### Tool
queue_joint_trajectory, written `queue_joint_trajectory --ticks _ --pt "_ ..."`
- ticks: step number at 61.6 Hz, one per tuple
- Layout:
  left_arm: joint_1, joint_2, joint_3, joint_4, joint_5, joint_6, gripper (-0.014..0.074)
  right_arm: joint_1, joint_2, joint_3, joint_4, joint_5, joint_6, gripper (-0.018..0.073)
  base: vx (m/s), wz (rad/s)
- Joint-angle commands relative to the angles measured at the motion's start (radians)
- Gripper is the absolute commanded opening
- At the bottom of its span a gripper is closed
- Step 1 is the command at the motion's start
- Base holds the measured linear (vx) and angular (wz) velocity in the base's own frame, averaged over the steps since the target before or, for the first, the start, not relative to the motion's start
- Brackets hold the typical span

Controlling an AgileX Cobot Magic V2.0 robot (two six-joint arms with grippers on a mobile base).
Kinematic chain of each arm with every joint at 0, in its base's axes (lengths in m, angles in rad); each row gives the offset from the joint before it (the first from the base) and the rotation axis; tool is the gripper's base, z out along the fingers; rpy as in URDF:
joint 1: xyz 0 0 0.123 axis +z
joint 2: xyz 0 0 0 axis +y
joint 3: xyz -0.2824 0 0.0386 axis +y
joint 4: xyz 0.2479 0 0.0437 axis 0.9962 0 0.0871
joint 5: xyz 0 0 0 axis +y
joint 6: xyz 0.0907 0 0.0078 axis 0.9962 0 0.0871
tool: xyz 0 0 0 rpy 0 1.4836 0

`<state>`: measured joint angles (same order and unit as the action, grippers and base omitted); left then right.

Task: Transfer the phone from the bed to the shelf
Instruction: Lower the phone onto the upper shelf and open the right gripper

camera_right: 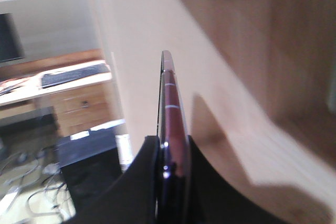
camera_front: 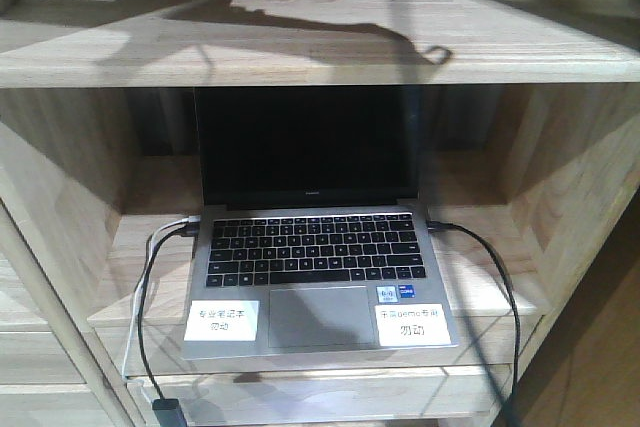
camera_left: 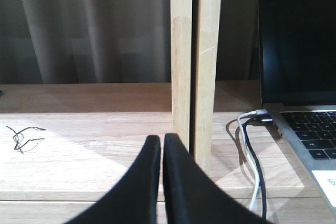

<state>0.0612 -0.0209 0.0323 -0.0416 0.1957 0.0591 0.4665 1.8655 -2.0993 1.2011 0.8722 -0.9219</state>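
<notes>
We take the grey laptop [camera_front: 318,247] as our landmark: in the front view it sits open on a light-wood shelf [camera_front: 130,277] board of the pine unit, screen dark, with two white labels on its palm rest on either side of the trackpad. A white cable [camera_front: 140,297] and a dark cable [camera_front: 145,347] run from the laptop's left edge and drop over the board's front lip; another dark cable [camera_front: 495,277] leaves the laptop's right edge and also hangs down in front. The board above the laptop carries a long arm-like shadow. In the left wrist view, the left gripper [camera_left: 161,145] points level toward the shelves from in front, to the left of the laptop, its two black fingers pressed together with nothing between them; twin wooden uprights [camera_left: 195,66] stand just behind it, between it and the laptop. Farther left of the laptop we note a small tangle of thin black wire [camera_left: 21,137] lying on the board. In the right wrist view, the right gripper [camera_right: 170,153] is clamped on the phone [camera_right: 172,108], which we see edge-on, its pinkish rim facing the camera and its far end projecting beyond the fingers. The phone is held above a pale wooden surface; that view is blurred, and we cannot tell how this spot lies relative to the laptop.
</notes>
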Motion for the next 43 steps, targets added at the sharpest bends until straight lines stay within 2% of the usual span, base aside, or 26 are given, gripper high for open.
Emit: queue_joint_trajectory --ticks 1,21,43 --pt "0.001 -0.005 0.007 -0.01 -0.07 0.0 0.0001 0.005 -0.011 -0.035 0.06 -0.112 -0.013 -0.0002 0.0 0.0" --pt "0.001 -0.005 0.007 -0.01 -0.07 0.0 0.0001 0.004 0.077 -0.035 0.06 -0.198 -0.056 -0.0002 0.0 0.0" --pt "0.001 -0.005 0.007 -0.01 -0.07 0.0 0.0001 0.004 0.109 -0.034 0.06 -0.208 -0.067 0.0006 0.0 0.0"
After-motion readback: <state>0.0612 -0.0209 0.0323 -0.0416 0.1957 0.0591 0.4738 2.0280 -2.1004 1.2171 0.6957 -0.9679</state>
